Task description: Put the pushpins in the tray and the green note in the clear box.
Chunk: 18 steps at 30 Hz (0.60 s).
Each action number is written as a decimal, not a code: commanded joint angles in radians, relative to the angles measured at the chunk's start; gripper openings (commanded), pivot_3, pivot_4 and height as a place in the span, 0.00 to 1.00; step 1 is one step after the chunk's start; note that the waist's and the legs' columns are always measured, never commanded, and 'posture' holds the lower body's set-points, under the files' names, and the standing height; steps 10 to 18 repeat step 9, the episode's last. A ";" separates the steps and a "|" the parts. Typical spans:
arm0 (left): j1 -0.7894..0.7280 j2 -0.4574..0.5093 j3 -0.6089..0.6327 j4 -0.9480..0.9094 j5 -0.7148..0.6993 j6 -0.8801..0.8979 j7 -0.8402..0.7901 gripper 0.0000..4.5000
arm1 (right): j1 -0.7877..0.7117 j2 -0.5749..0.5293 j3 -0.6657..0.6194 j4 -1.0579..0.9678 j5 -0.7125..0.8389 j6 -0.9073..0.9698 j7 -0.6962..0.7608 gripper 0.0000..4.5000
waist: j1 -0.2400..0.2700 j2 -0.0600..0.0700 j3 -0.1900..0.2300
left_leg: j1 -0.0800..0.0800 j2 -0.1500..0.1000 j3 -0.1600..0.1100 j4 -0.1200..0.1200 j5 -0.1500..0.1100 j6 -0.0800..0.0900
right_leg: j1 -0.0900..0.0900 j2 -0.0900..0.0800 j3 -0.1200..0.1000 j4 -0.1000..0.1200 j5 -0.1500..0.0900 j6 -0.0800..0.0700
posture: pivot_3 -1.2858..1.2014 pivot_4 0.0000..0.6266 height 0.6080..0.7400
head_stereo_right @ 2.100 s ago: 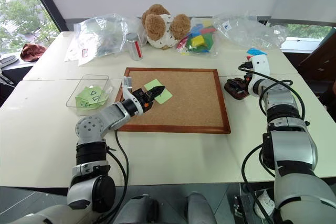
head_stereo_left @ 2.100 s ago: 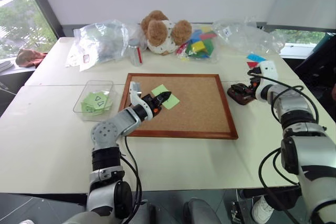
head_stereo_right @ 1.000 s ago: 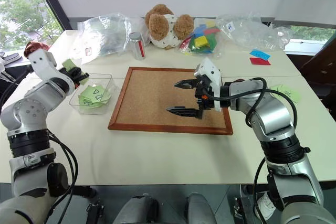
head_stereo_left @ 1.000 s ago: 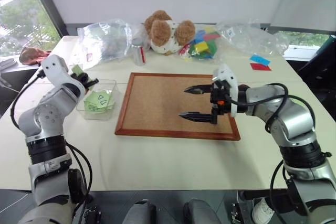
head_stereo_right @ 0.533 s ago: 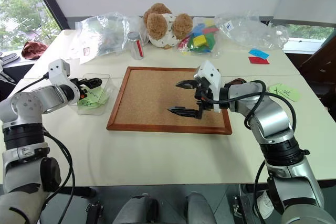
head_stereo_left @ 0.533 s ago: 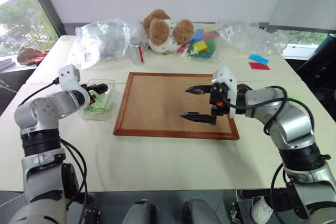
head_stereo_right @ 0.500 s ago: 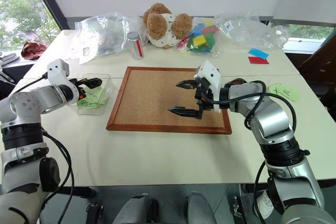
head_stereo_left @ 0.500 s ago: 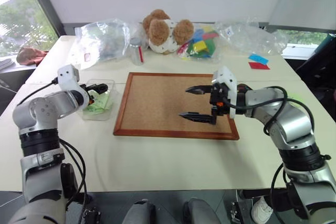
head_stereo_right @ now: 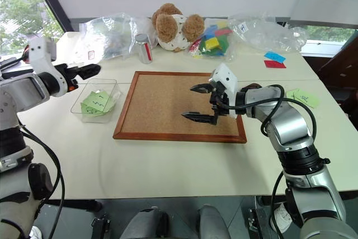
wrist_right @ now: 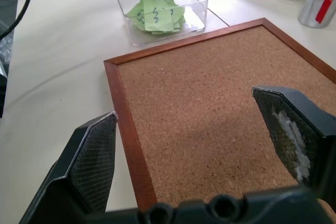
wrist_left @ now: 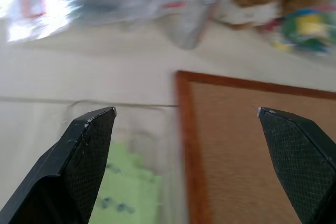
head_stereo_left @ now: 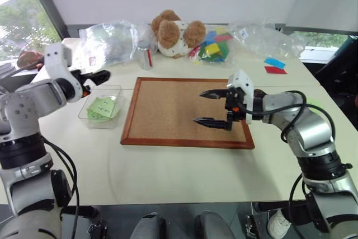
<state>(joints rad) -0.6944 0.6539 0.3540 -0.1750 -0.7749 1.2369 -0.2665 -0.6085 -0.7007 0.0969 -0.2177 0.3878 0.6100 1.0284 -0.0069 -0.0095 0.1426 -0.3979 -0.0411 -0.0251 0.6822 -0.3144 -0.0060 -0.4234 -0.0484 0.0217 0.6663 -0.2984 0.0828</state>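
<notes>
Table [head_stereo_left: 179, 166], green note [head_stereo_left: 103, 105] inside clear box [head_stereo_left: 88, 117]

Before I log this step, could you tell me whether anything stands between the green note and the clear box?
Nothing visible does: the green note already lies inside the clear box, on top of the other notes there. The left gripper hangs above the box with jaws open and empty.
</notes>
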 commanded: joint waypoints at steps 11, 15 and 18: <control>0.265 0.109 -0.317 -0.076 0.185 -0.525 -0.559 0.99 | 0.088 -0.089 -0.131 -0.191 0.076 0.111 -0.070 1.00 | -0.011 0.001 0.000 | 0.002 0.000 0.000 -0.002 0.000 -0.001 | 0.000 0.000 0.001 0.000 0.000 -0.001 | 0.52 0.24 1.00; 0.265 0.109 -0.317 -0.076 0.185 -0.525 -0.559 0.99 | 0.088 -0.089 -0.131 -0.191 0.076 0.111 -0.070 1.00 | -0.011 0.001 0.000 | 0.002 0.000 0.000 -0.002 0.000 -0.001 | 0.000 0.000 0.001 0.000 0.000 -0.001 | 0.52 0.24 1.00; 0.265 0.109 -0.317 -0.076 0.185 -0.525 -0.559 0.99 | 0.088 -0.089 -0.131 -0.191 0.076 0.111 -0.070 1.00 | -0.011 0.001 0.000 | 0.002 0.000 0.000 -0.002 0.000 -0.001 | 0.000 0.000 0.001 0.000 0.000 -0.001 | 0.52 0.24 1.00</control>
